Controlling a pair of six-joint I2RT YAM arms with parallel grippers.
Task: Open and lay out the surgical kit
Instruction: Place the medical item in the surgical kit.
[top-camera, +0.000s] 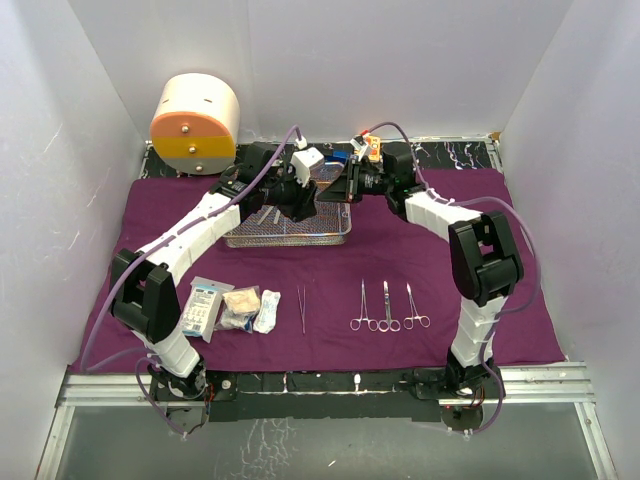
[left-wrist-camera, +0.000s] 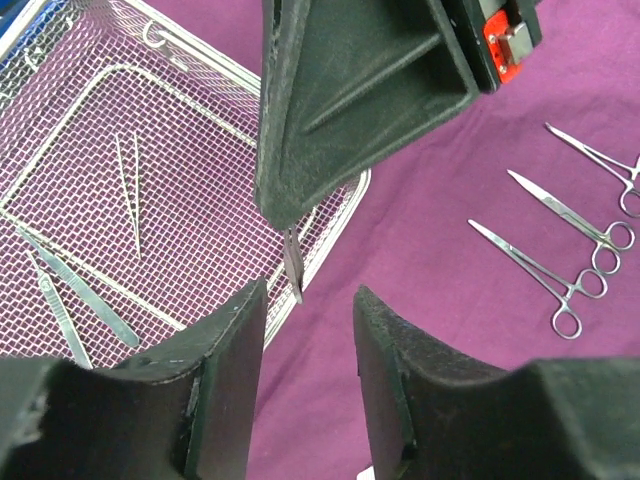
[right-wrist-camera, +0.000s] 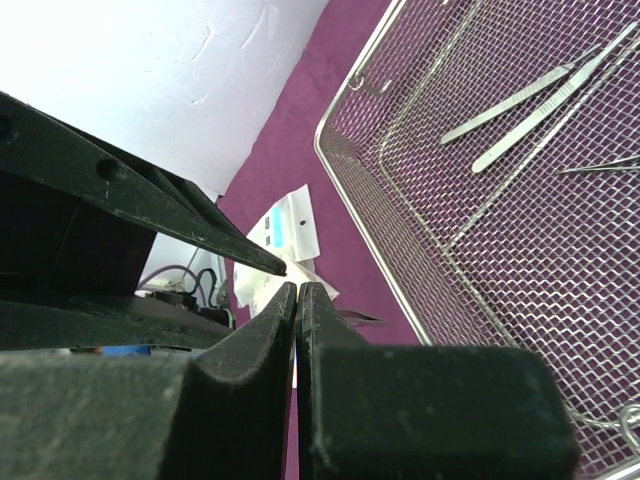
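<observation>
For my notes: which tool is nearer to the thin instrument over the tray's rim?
Right. The right tool pinches the thin instrument; the left tool is open near its tip, apart.

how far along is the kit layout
Done: purple cloth spread; packets, gauze, tweezers, three forceps lined up near the arms. In hand: right hand pinches a thin steel instrument at the tray edge; left hand open. Left: second tweezers and two scalpels in the tray.
</observation>
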